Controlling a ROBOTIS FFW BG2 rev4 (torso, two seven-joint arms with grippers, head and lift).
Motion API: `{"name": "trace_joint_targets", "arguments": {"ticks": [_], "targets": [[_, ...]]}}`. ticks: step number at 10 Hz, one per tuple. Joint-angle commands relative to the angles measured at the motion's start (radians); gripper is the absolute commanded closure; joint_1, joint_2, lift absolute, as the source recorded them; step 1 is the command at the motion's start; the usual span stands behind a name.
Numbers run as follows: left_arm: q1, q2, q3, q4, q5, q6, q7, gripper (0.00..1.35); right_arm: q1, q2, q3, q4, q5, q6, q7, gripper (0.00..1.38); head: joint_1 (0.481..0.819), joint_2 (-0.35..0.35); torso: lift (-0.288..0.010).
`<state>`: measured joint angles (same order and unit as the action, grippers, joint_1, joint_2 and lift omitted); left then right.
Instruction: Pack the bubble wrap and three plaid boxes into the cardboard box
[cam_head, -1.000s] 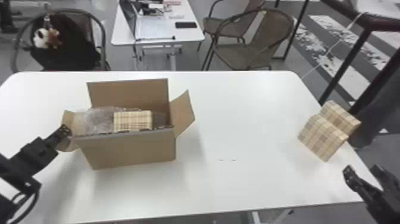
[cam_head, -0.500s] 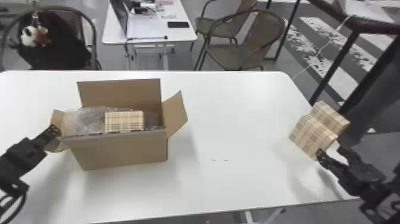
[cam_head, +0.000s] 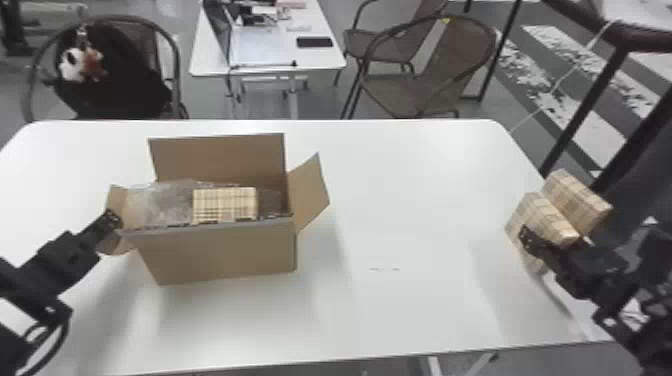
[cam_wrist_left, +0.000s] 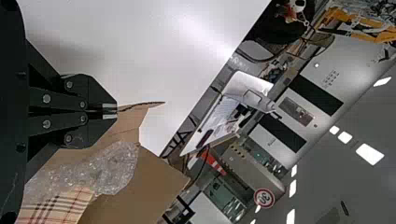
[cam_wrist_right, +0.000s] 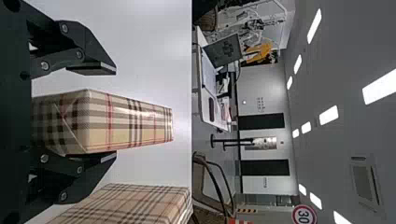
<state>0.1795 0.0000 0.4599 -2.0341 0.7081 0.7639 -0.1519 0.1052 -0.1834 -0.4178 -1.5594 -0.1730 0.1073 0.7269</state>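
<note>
Straddling: R gripper (cam_head: 554, 239) at tbl's R edge, fingers apart, one each side of near plaid box (cam_head: 532, 215); not clamped.
R wrist view: near plaid box lies btwn the R gripper's (cam_wrist_right: 112, 113) fingers, v. close to one finger, w/ a visible gap to the other; its far end extends past both fingertips.
Far plaid box (cam_head: 577, 200): just beyond & to R of near one, by tbl's R edge, outside the grip.
L gripper (cam_head: 113, 217): fingers together, pinching L flap (cam_head: 120, 200) of cardboard box; L wrist view has the flap's edge right at the L gripper's (cam_wrist_left: 109, 109) tips.
Cardboard box (cam_head: 225, 255): on L part of white table (cam_head: 415, 200), open; back flap (cam_head: 220, 157) up, R flap (cam_head: 310, 192) angled out.
Packed plaid box (cam_head: 225, 202): inside cardboard box, abt mid-width, well apart from R gripper.
Bubble wrap (cam_head: 165, 202): in cardboard box too, L of packed one, near L gripper.
Bkgd: chair (cam_head: 440, 65) past tbl's far edge; dark bag (cam_head: 115, 75) on another chair, far L.
</note>
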Motion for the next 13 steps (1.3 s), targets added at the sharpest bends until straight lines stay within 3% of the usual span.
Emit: {"name": "trace_joint_targets", "arguments": {"ticks": [1,4,6,7,8,9,10,11,12,13], "targets": [[0.0,-0.003,0.002,0.0,-0.001,-0.001,0.0,1.22,0.016,-0.001,0.008,-0.033,0.006,0.028,-0.003,1.22,0.695,-0.057,-0.174],[0.009,-0.003,0.01,0.0,-0.002,-0.008,0.0,1.22,0.087,0.018,-0.012,-0.102,-0.034,0.066,-0.035,1.3,0.695,-0.053,-0.174],[0.005,-0.003,0.006,0.0,-0.007,-0.008,0.0,1.22,0.103,0.022,0.024,-0.265,-0.085,0.189,-0.092,1.29,0.695,-0.051,-0.174],[0.005,-0.003,0.006,0.0,-0.01,-0.008,0.0,1.22,0.088,-0.001,0.07,-0.395,-0.194,0.351,-0.15,1.3,0.695,-0.042,-0.174],[0.005,-0.003,0.005,0.0,-0.012,-0.006,0.0,1.22,0.004,-0.056,0.119,-0.502,-0.3,0.589,-0.19,1.3,0.695,-0.011,-0.174],[-0.005,-0.003,-0.003,0.0,-0.021,-0.003,0.0,1.22,-0.122,-0.12,0.171,-0.527,-0.473,0.793,-0.225,1.3,0.695,0.038,-0.174],[-0.017,-0.003,-0.013,0.002,-0.038,0.003,0.002,1.22,-0.236,-0.157,0.235,-0.511,-0.672,0.896,-0.305,1.29,0.695,0.068,-0.174],[-0.029,-0.003,-0.026,0.005,-0.048,0.008,0.002,1.22,-0.334,-0.179,0.32,-0.441,-0.878,0.945,-0.383,1.29,0.688,0.12,-0.174],[-0.041,-0.003,-0.038,0.012,-0.052,0.009,0.002,1.22,-0.421,-0.189,0.406,-0.326,-1.054,0.986,-0.423,1.29,0.661,0.171,-0.174],[-0.049,-0.003,-0.047,0.015,-0.055,0.009,0.003,1.22,-0.509,-0.182,0.49,-0.206,-1.132,1.005,-0.422,1.29,0.646,0.22,-0.174]]}}
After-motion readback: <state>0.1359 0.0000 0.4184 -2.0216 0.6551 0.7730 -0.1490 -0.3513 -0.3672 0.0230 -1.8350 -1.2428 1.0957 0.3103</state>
